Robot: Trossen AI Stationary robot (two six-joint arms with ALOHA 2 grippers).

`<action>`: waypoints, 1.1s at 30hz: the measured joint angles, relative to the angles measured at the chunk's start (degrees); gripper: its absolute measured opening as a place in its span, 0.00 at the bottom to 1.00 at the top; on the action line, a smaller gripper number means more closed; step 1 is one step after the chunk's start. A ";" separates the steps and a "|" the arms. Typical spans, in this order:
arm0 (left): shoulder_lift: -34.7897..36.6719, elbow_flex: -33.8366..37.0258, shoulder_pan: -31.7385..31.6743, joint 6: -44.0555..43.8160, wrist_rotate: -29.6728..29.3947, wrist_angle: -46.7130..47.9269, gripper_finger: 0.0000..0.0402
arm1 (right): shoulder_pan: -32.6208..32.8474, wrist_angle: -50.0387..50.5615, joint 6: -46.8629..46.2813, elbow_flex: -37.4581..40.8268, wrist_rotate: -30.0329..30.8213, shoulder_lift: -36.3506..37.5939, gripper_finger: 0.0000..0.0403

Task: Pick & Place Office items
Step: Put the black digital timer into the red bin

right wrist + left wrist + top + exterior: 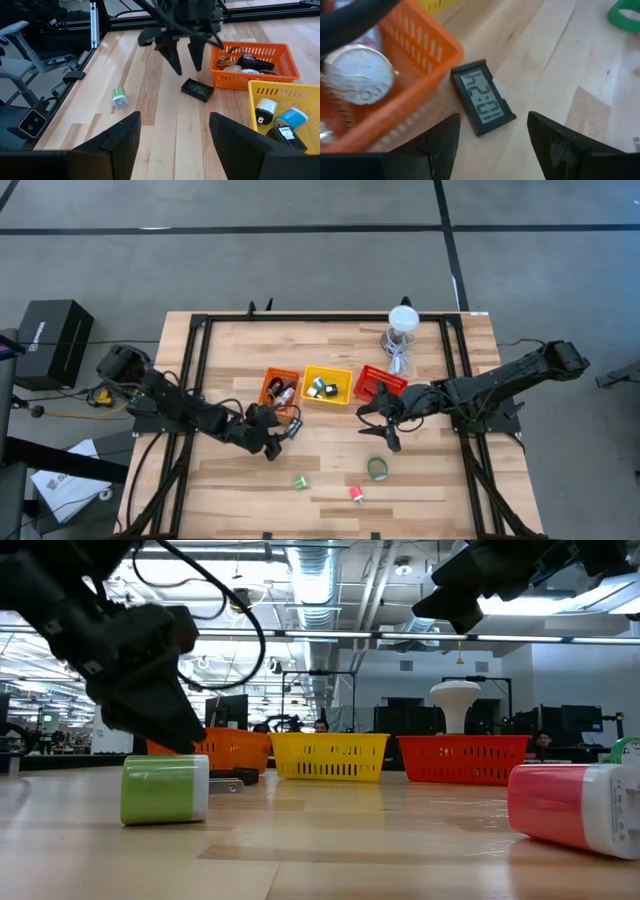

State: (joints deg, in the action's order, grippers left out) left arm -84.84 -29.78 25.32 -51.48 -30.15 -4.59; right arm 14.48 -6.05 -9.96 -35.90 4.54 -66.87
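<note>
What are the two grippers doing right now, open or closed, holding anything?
Left gripper: open, empty, over the small digital clock beside the orange basket.
Right gripper: open, empty, above the table.

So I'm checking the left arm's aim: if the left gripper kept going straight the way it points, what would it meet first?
Probably the small black digital clock lying flat on the table beside the orange basket; it sits between the open left gripper's fingers in the wrist view, though depth is unclear.
</note>
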 joint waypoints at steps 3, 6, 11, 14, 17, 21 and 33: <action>-4.19 0.00 0.28 0.03 -0.13 -4.57 0.57 | 0.00 -0.06 0.01 0.00 0.00 0.00 0.56; -7.45 -0.07 0.26 -0.06 -2.69 -6.52 0.57 | 0.00 -0.06 0.00 0.00 0.00 0.00 0.56; -10.57 -0.07 0.24 -0.22 -6.23 -11.59 0.57 | 0.00 -0.04 0.01 0.00 0.00 0.00 0.56; -10.99 -0.09 -0.09 -0.22 -7.60 -11.86 0.57 | 0.00 -0.06 0.02 0.00 0.00 0.00 0.56; -10.99 -0.09 -0.49 0.82 -7.83 -11.67 0.57 | 0.00 -0.06 0.01 0.00 0.00 0.00 0.56; -10.95 -0.10 -0.63 4.13 -7.87 -10.81 0.57 | 0.00 -0.04 0.00 0.00 0.00 0.00 0.56; -5.02 -0.02 -1.05 10.75 -6.40 -8.88 0.57 | 0.00 -0.03 -0.02 0.00 0.00 0.00 0.56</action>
State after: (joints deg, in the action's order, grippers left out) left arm -89.86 -29.80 24.27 -40.73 -36.55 -13.47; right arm 14.48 -6.08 -9.98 -35.90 4.54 -66.87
